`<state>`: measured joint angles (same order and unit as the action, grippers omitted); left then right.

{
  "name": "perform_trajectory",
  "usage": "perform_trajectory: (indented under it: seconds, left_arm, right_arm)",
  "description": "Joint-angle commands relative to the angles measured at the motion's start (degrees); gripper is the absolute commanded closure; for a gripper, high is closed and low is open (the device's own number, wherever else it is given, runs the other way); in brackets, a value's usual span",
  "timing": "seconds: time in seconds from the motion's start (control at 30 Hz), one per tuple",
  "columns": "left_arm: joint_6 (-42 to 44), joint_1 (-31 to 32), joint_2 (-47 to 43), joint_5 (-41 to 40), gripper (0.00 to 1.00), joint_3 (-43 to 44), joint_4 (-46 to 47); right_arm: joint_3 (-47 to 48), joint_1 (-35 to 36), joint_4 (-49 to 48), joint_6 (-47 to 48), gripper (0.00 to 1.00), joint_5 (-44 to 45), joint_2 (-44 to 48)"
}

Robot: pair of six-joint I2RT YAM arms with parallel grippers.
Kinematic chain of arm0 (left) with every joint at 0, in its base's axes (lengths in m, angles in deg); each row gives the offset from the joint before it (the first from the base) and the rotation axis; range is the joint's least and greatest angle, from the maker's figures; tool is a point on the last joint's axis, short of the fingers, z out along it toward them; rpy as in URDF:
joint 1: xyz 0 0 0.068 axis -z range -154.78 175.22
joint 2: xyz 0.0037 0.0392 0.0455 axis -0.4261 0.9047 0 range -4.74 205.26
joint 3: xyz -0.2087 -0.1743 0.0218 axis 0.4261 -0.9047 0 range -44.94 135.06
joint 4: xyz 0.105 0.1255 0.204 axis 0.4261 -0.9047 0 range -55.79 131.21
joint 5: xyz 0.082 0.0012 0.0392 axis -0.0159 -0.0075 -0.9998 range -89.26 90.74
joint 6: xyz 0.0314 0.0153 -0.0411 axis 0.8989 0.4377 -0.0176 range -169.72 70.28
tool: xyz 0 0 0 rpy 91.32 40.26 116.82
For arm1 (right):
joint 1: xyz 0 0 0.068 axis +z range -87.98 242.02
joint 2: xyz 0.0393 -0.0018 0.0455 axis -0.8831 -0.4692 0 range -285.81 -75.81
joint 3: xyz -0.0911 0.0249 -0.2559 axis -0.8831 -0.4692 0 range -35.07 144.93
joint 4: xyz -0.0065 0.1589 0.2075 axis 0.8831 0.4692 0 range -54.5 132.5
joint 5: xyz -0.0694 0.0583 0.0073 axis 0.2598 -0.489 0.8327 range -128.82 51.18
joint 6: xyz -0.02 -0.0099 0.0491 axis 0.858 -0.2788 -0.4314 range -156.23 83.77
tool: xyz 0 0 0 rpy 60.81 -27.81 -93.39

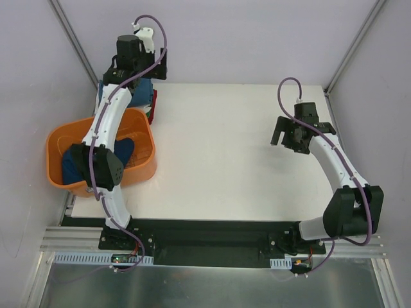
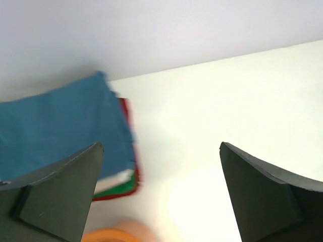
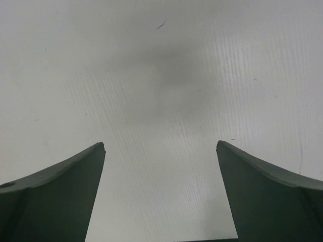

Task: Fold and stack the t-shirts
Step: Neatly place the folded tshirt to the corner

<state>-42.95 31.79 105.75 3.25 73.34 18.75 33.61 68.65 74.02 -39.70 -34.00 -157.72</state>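
A stack of folded t-shirts lies at the table's back left, a blue one on top. In the left wrist view the blue shirt covers cream, green and red edges. Another dark blue shirt lies crumpled in the orange tub. My left gripper hangs above the stack, open and empty. My right gripper is open and empty over bare table at the right.
The orange tub's rim shows at the bottom of the left wrist view. The left arm crosses over the tub. Grey walls enclose the white table at the back and both sides.
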Motion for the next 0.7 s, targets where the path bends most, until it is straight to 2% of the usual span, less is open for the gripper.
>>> perform_trajectory:
  seconds: [0.0,0.13,0.27,0.37,0.53,0.67]
  left_arm:
    - [-16.0,3.4,-9.0,6.2,0.01,-7.9,0.8]
    - [-21.7,10.3,-15.8,0.7,0.01,-20.6,1.1]
    - [-26.9,18.9,-21.0,-0.7,0.01,-35.8,3.8]
    - [-27.3,24.0,-24.2,-1.1,0.01,-47.4,6.3]
    - [-30.2,26.7,-29.6,-1.0,0.01,-56.5,10.2]
    - [-33.4,26.8,-32.2,1.0,0.01,-62.7,15.0]
  right_arm:
    - [-5.0,-1.4,-7.4,-1.9,0.03,-6.2,4.6]
    - [-9.4,-2.3,-12.3,-1.5,0.03,-6.3,7.3]
    - [-15.3,-2.4,-17.0,-0.3,0.03,-7.7,11.1]
    - [-19.7,-2.3,-19.2,-0.1,0.03,-7.1,14.4]
    - [-28.0,-2.1,-23.2,-0.4,0.03,-5.6,20.5]
    - [-30.1,-2.1,-23.9,-1.6,0.03,-3.5,22.8]
